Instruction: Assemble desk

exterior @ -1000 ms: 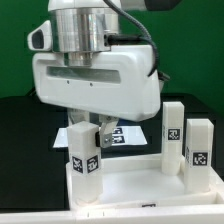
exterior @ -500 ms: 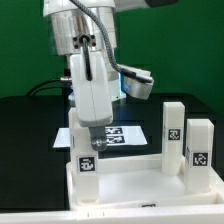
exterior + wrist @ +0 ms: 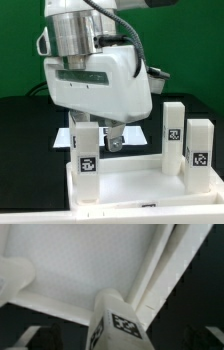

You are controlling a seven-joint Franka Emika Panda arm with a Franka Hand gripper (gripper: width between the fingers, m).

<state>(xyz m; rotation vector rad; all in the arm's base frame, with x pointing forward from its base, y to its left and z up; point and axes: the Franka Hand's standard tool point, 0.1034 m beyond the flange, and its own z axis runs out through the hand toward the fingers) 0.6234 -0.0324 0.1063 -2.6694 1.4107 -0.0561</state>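
**Exterior view: my gripper stands open over the near leg**

Nearest to me is the desk top (image 3: 135, 185). It lies flat, with its near edge along the front of the black table (image 3: 25, 125).

On the top's near corner, at the exterior view's left, one leg (image 3: 86, 152) stands upright. Its long side points straight up. The gripper (image 3: 104, 134) hangs right above and just behind it. One finger (image 3: 115, 140) shows beside the leg, a little apart from it. The fingers look spread and they hold nothing. So this leg lies just below my one arm. If I want to turn it or press it, I think I must come straight down.

In the wrist view I look down the same leg (image 3: 118, 322) onto the desk top (image 3: 80, 263).

Farther back, near the top's edge at the exterior view's right, two more legs (image 3: 186, 137) stand upright. Behind the top lies the marker board (image 3: 133, 134).

Half a second ago the hand was turned sideways and closer around the leg. Now it faces me broadside, and the fingers have let go.
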